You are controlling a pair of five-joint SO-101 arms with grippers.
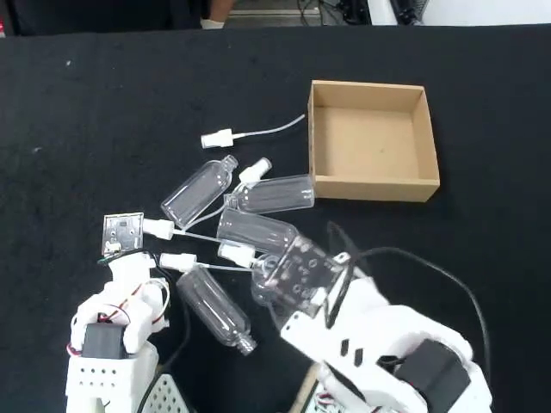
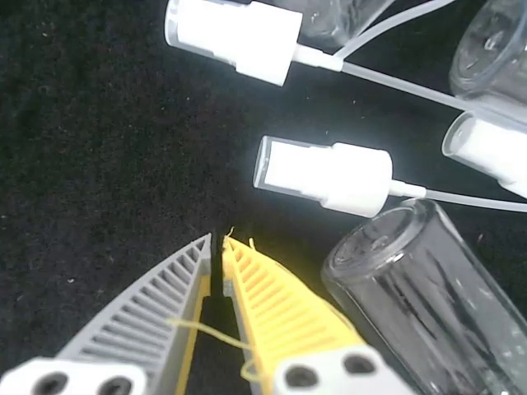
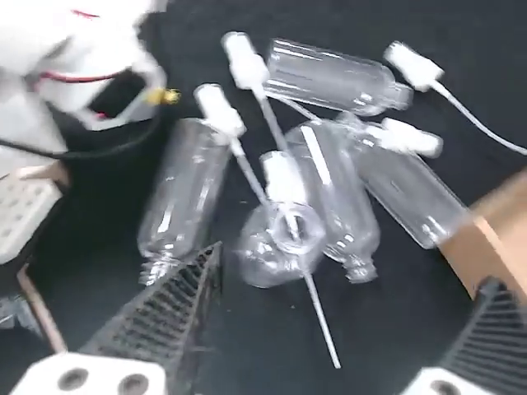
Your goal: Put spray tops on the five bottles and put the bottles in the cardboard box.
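Observation:
Several clear bottles lie in a heap mid-table, among them one [image 1: 200, 189], another [image 1: 274, 194] and a third [image 1: 215, 304]. White spray tops with thin tubes lie loose: one [image 1: 219, 138] by the cardboard box [image 1: 370, 142], two more [image 1: 158, 229] [image 1: 177, 261] near the left arm. My left gripper [image 2: 216, 243] is shut on nothing, just short of a spray top [image 2: 325, 174] and beside a bottle [image 2: 420, 288]. My right gripper [image 3: 354, 267] is open wide above a bottle [image 3: 276, 243] that has a spray top [image 3: 284, 177] lying across it.
The box stands open at the back right, and its corner [image 3: 494, 230] lies close to my right gripper. The left arm [image 3: 74, 58] stands beside the heap. Black cloth covers the table [image 1: 86, 129], bare at the left and far side.

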